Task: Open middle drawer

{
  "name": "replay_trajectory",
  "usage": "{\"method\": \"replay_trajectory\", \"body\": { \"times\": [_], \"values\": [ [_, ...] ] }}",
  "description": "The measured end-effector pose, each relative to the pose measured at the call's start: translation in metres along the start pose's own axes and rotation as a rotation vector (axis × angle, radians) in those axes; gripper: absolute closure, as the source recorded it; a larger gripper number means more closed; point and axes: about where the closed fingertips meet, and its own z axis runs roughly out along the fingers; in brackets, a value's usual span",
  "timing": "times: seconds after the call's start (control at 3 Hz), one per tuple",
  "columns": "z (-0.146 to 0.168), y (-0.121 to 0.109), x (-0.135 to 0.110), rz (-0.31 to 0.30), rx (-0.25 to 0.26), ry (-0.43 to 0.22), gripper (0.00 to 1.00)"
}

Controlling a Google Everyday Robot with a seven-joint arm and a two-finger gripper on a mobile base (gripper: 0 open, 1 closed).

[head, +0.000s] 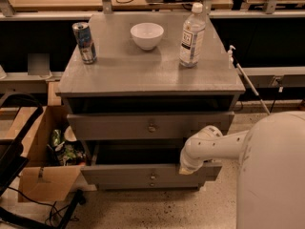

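The robot's white arm (219, 144) is partly hiding the gripper (187, 168), which is sitting at the right end of the middle drawer's (119, 174) top edge; whether it is spread or clamped I cannot tell; the drawer is jutting out from the grey cabinet (152, 75), under the top drawer (109, 127); a can (84, 42), white bowl (147, 35) and water bottle (192, 32) are standing towards the cabinet top's rear edge; a cardboard box (43, 180) is sitting to its left.

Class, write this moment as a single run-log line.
task: open middle drawer | middle drawer: partly open | gripper: at right top edge of its front
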Motion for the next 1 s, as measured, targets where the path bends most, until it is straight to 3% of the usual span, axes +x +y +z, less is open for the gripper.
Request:
{"method": "replay_trajectory", "body": {
  "times": [0.33,1.0],
  "values": [
    [-0.0161,0.0190,0.0025,0.012,-0.003,-0.015,1.00],
    [-0.0137,0.0262,0.0032,0.020,-0.031,-0.020,1.00]
  ]
}}
